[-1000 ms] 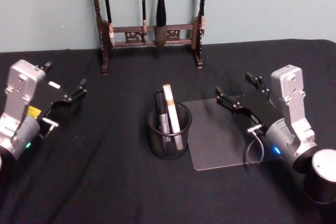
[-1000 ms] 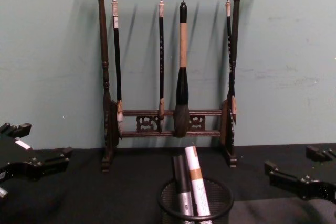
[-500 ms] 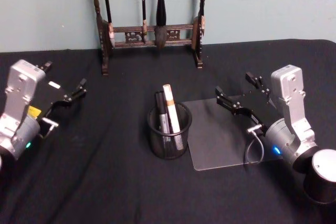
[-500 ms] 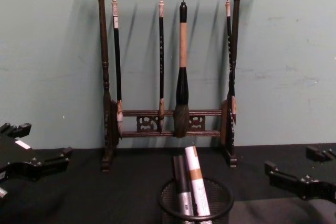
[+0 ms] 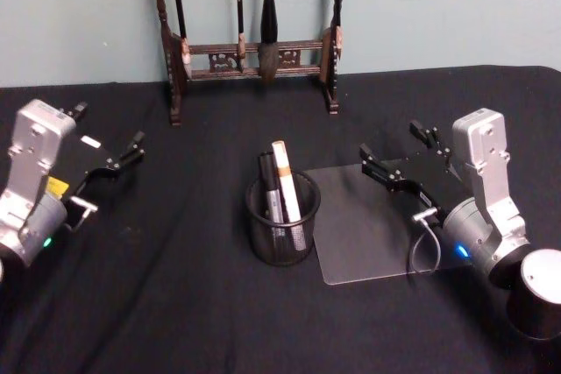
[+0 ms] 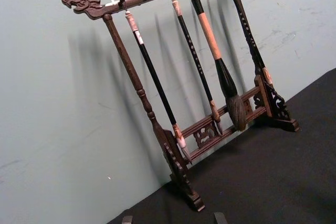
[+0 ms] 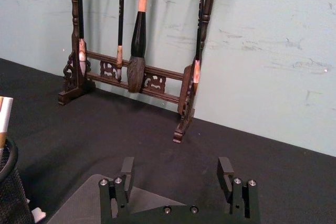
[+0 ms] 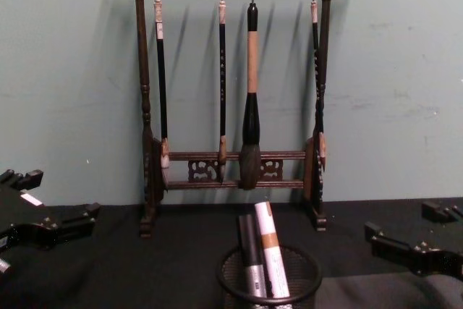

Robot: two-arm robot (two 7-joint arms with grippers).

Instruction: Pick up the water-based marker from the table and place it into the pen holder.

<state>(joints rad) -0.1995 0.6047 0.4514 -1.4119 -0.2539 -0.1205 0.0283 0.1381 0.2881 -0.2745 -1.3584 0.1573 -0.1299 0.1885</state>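
The pen holder [image 5: 282, 232], a round black mesh cup, stands at the middle of the black table. Two markers lean upright inside it: a white one with a tan band [image 5: 285, 179] and a black-and-silver one [image 5: 268, 187]. The chest view shows the same holder [image 8: 239, 284] with the white marker [image 8: 270, 257]. My left gripper [image 5: 107, 130] rests open and empty far to the holder's left. My right gripper [image 5: 400, 151] is open and empty to the holder's right, over a grey mat. In the right wrist view the right gripper [image 7: 176, 170] has its jaws wide apart, with the holder's rim [image 7: 10, 167] off to one side.
A tall dark wooden brush rack [image 5: 254, 59] with hanging brushes stands at the back of the table against the green wall. A thin grey translucent mat [image 5: 364, 229] lies flat just right of the holder. Black cloth covers the table.
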